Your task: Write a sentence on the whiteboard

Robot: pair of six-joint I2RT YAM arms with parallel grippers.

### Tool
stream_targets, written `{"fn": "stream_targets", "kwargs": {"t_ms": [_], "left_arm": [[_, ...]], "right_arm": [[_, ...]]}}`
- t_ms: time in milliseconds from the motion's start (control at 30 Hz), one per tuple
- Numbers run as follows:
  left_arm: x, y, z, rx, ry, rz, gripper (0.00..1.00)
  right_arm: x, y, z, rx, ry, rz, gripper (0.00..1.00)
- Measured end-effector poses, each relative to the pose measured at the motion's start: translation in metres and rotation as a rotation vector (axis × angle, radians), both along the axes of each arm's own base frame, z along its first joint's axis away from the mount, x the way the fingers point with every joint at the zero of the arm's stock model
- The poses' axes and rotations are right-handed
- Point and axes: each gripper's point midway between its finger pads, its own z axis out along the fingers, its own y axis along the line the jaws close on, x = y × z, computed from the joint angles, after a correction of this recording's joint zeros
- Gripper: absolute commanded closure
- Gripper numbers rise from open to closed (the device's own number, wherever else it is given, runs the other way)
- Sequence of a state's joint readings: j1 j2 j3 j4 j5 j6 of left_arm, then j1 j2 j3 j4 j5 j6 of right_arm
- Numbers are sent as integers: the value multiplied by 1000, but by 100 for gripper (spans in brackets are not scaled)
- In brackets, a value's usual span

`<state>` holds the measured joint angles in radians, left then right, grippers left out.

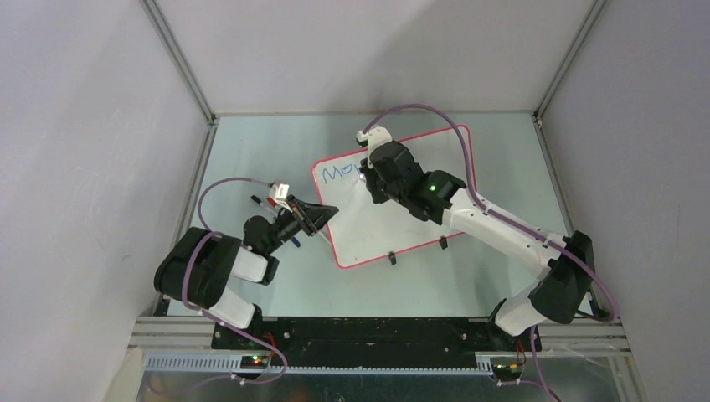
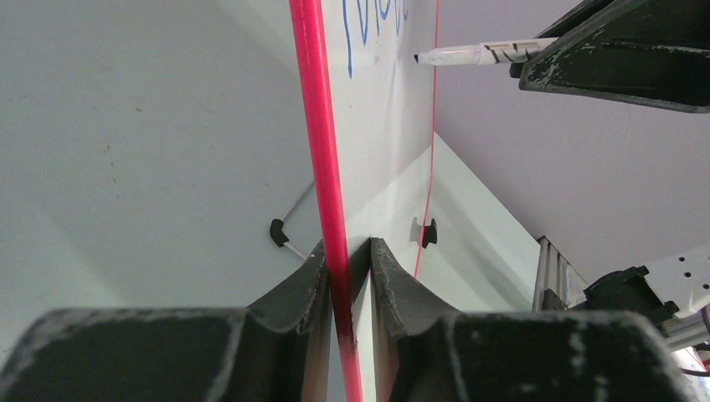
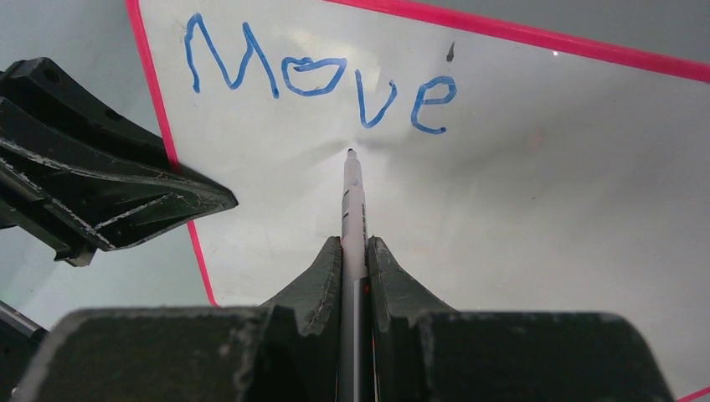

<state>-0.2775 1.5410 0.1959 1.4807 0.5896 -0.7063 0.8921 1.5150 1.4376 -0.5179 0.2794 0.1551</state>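
I judge the whiteboard (image 1: pixel 393 213) light, stiff and slippery, so my left gripper (image 2: pixel 347 251) pinches its red edge between the jaws, while my right gripper (image 3: pixel 355 244) clamps the marker (image 3: pixel 352 188), its tip ahead of the jaws, just below the sentence (image 3: pixel 318 75).

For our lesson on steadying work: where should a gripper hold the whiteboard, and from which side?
The whiteboard's thin left edge, from the left, jaws straddling it: that edge is bare and clear of the marker. The left gripper pinches there.
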Motion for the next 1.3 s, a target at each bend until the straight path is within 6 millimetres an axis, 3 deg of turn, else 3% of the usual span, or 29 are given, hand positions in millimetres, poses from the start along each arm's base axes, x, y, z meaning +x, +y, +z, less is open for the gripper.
{"fn": "stream_targets", "kwargs": {"t_ms": [1300], "left_arm": [[-1, -1, 0, -2, 3, -8, 85]], "right_arm": [[3, -3, -15, -40, 41, -6, 100]]}}
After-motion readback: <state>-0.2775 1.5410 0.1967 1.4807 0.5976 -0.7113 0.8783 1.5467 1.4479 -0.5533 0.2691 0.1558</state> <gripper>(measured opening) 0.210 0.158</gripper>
